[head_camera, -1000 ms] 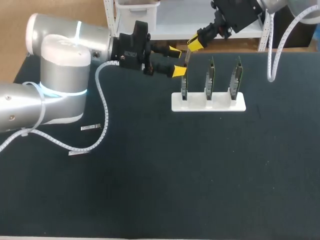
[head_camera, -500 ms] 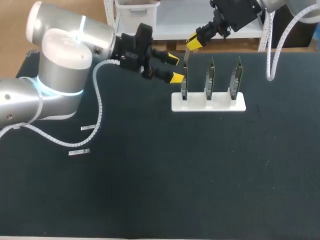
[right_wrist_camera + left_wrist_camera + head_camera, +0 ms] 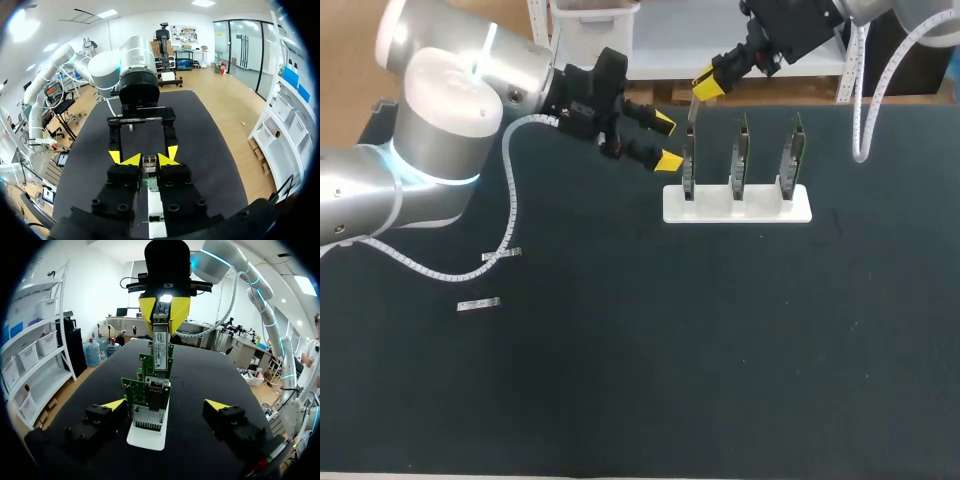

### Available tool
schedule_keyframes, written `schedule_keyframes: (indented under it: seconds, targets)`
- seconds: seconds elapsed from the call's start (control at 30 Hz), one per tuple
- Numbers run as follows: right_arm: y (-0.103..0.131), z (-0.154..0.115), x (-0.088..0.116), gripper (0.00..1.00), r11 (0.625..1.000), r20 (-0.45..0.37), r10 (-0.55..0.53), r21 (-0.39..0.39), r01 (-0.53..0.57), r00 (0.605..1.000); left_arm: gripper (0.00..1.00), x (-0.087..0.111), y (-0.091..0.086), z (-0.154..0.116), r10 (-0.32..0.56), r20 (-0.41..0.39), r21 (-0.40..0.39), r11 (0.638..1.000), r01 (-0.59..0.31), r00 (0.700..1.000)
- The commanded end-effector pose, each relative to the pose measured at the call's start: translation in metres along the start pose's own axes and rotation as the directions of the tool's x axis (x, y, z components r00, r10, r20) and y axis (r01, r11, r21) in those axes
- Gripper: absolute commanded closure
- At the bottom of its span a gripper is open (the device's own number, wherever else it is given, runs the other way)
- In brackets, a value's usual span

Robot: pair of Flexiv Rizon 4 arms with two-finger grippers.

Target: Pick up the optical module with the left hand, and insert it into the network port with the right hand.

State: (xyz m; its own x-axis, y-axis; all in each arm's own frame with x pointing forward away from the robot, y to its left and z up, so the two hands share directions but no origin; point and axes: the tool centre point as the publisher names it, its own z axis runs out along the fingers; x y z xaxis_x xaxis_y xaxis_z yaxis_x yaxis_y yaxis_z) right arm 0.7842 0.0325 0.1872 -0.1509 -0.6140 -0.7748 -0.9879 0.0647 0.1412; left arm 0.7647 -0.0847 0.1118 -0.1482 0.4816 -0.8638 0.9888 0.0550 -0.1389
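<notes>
Hardly shifted since a second ago, the optical module (image 3: 691,108) hangs upright just above the leftmost card (image 3: 688,170) in the white stand (image 3: 735,207). The right gripper (image 3: 708,85) pinches it shut, lined up for insertion. Meanwhile the left gripper (image 3: 666,141) has swung lower beside that card, fingers spread and empty (clearing the way, I'd judge).

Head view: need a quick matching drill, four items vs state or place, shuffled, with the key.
1 left gripper
2 right gripper
3 white stand
4 silver strips

a lying flat on the table, well apart from the stand
b open, holding nothing
c shut on the optical module
d carries three upright boards

Pairs: 1-b, 2-c, 3-d, 4-a.
</notes>
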Motion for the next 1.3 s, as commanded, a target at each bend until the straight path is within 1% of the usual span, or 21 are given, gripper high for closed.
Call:
schedule_keyframes:
  seconds: [0.03, 0.1, 0.2, 0.33, 1.03, 1.3]
  targets:
    - [0.0012, -0.0013, 0.0009, 1.00, 1.000, 0.001, -0.002, 0.007, 0.002, 1.000, 0.00, 0.0009, 0.0060, 0.0025, -0.002, -0.025, 0.018, 1.000, 0.003, 1.000]
    - [0.0008, -0.0024, 0.0016, 1.00, 1.000, 0.001, -0.002, 0.010, 0.002, 1.000, 0.00, 0.0016, 0.0060, 0.0024, -0.004, -0.030, 0.023, 1.000, 0.005, 1.000]
    - [0.0002, -0.0035, 0.0021, 1.00, 1.000, 0.002, -0.001, 0.013, 0.001, 1.000, 0.00, 0.0039, 0.0068, 0.0020, 0.003, -0.059, 0.021, 1.000, -0.002, 0.998]
    - [-0.0001, -0.0038, 0.0023, 1.00, 1.000, -0.001, -0.004, 0.018, 0.004, 1.000, 0.00, 0.0054, 0.0076, 0.0016, 0.005, -0.071, 0.018, 1.000, -0.004, 0.997]
    - [0.0006, -0.0039, 0.0032, 1.00, 1.000, -0.012, -0.010, 0.024, 0.010, 1.000, 0.00, 0.0044, 0.0096, 0.0036, 0.034, -0.100, 0.029, 0.999, -0.032, 0.994]
    - [0.0009, -0.0043, 0.0037, 1.00, 1.000, -0.013, -0.008, 0.026, 0.009, 1.000, 0.00, 0.0041, 0.0074, 0.0058, 0.050, -0.112, 0.054, 0.998, -0.044, 0.992]
